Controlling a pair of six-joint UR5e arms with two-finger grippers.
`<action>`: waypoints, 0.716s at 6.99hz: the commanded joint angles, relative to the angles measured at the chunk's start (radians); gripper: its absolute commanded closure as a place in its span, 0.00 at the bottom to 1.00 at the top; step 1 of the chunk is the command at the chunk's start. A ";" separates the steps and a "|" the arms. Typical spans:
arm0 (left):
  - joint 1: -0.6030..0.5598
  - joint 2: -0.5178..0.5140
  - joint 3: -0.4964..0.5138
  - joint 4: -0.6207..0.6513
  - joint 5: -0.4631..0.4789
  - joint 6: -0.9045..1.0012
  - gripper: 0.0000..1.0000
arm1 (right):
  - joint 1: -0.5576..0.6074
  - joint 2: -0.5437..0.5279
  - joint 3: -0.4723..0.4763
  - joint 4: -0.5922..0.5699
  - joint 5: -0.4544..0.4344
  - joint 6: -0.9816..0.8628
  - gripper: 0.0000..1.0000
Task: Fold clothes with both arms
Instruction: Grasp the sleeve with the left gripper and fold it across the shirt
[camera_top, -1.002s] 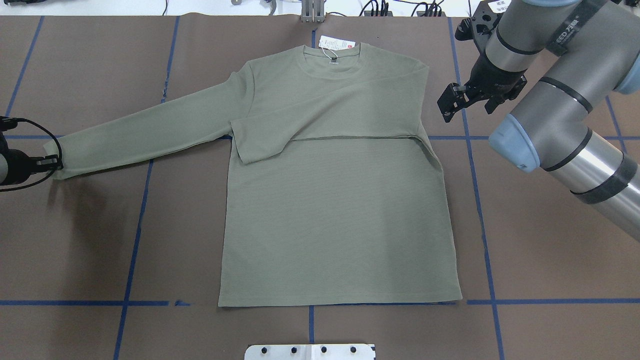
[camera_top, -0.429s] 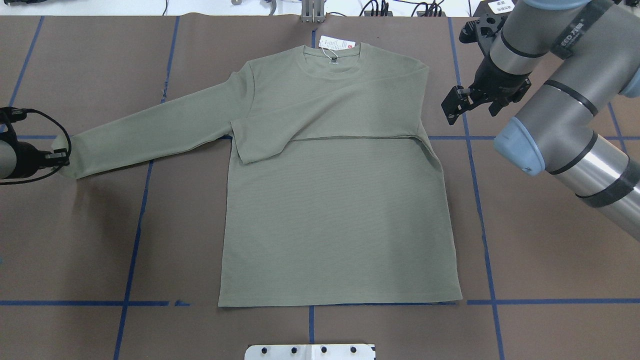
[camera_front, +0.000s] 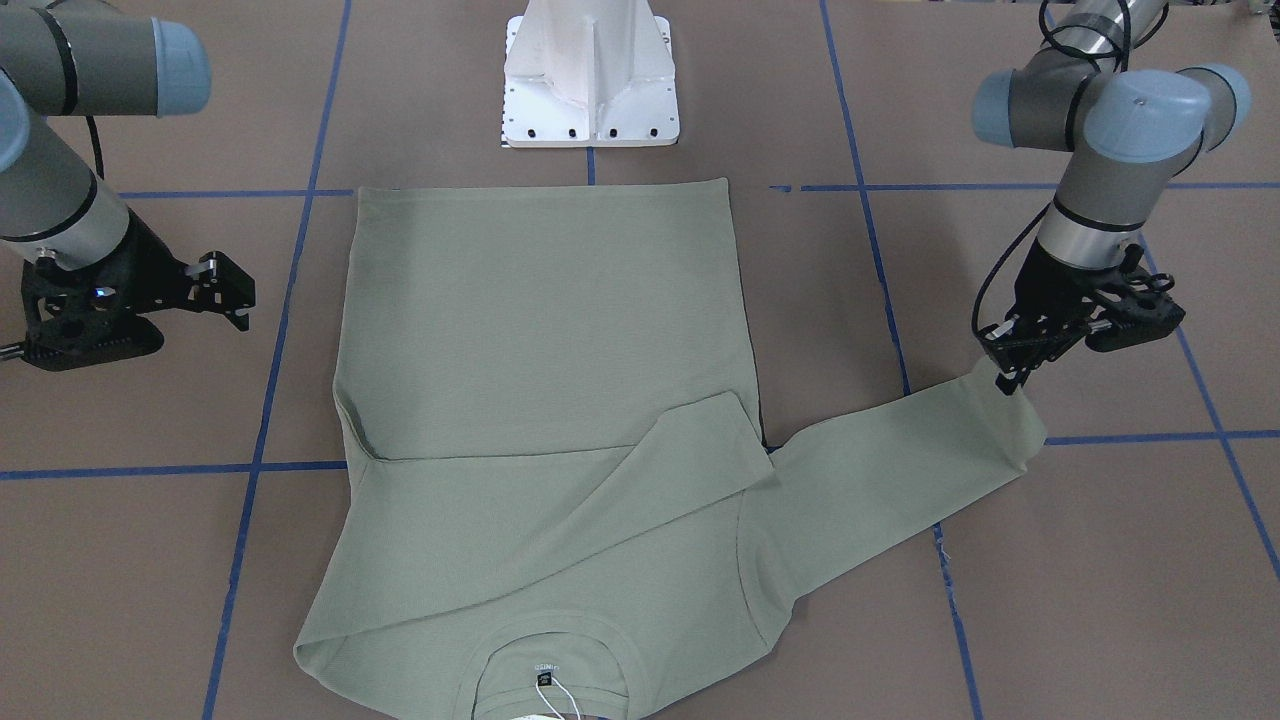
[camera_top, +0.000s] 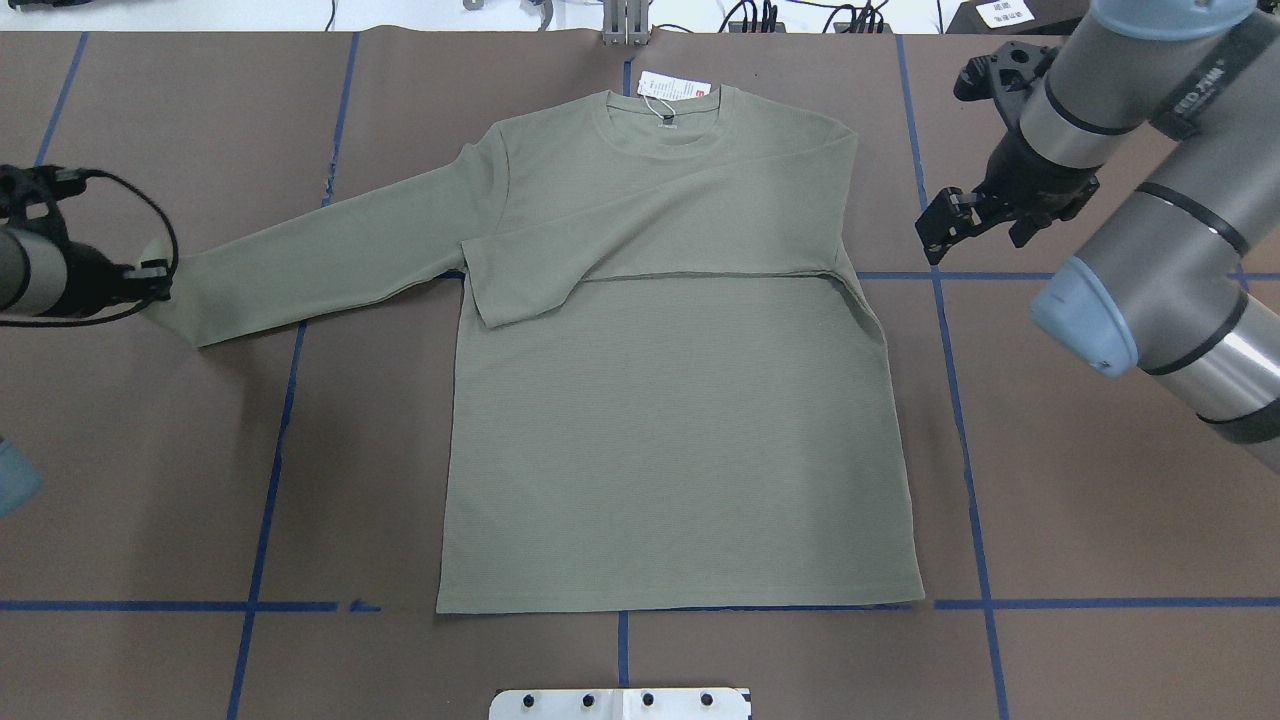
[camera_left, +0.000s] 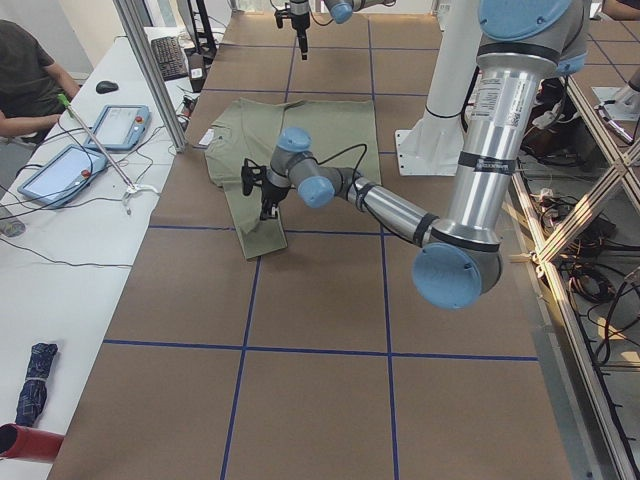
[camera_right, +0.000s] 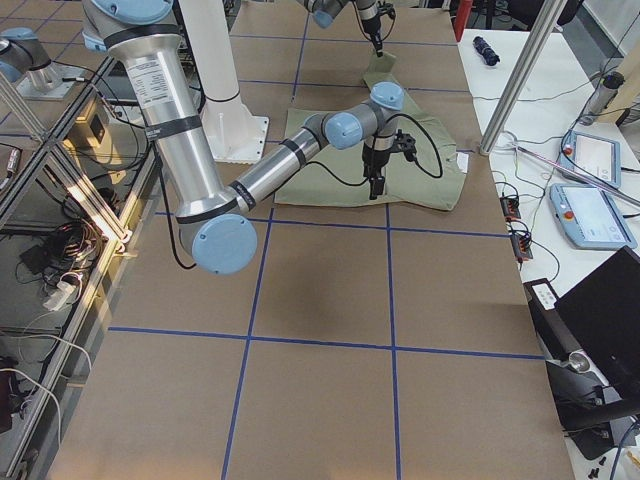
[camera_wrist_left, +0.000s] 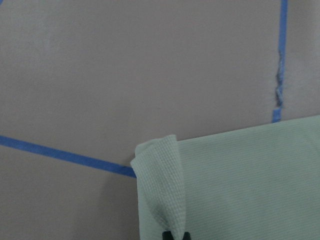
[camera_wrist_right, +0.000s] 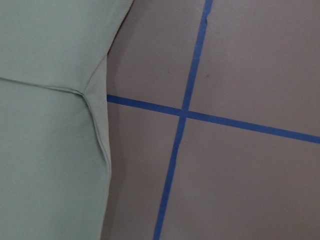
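The clothes are one sage-green long-sleeved shirt (camera_top: 680, 430) lying flat on the brown table, collar at the far edge with a white hang tag (camera_top: 675, 88). One sleeve is folded across the chest. The other sleeve (camera_top: 330, 250) stretches out to the left. My left gripper (camera_top: 150, 282) is shut on that sleeve's cuff, which curls up between its fingertips in the left wrist view (camera_wrist_left: 174, 235). My right gripper (camera_top: 940, 222) hovers open just off the shirt's right shoulder, holding nothing. The right wrist view shows only the shirt's edge (camera_wrist_right: 45, 125) and blue tape.
Blue tape lines (camera_top: 960, 420) grid the brown table cover. The white pedestal base (camera_front: 590, 70) stands at the near edge behind the hem. A side desk holds tablets (camera_left: 120, 125), with a seated person (camera_left: 25, 75) beside it.
My left gripper has carried the cuff inward toward the shirt and slightly farther back, shortening the outstretched sleeve. My right arm has drifted right, away from the shirt's shoulder.
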 joint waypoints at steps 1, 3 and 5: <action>0.001 -0.247 0.000 0.219 -0.027 -0.010 1.00 | 0.083 -0.134 0.045 0.000 0.001 -0.138 0.00; 0.024 -0.413 0.012 0.224 -0.105 -0.018 1.00 | 0.126 -0.206 0.037 0.027 0.034 -0.205 0.00; 0.142 -0.612 0.111 0.217 -0.112 -0.196 1.00 | 0.154 -0.245 0.032 0.092 0.076 -0.205 0.00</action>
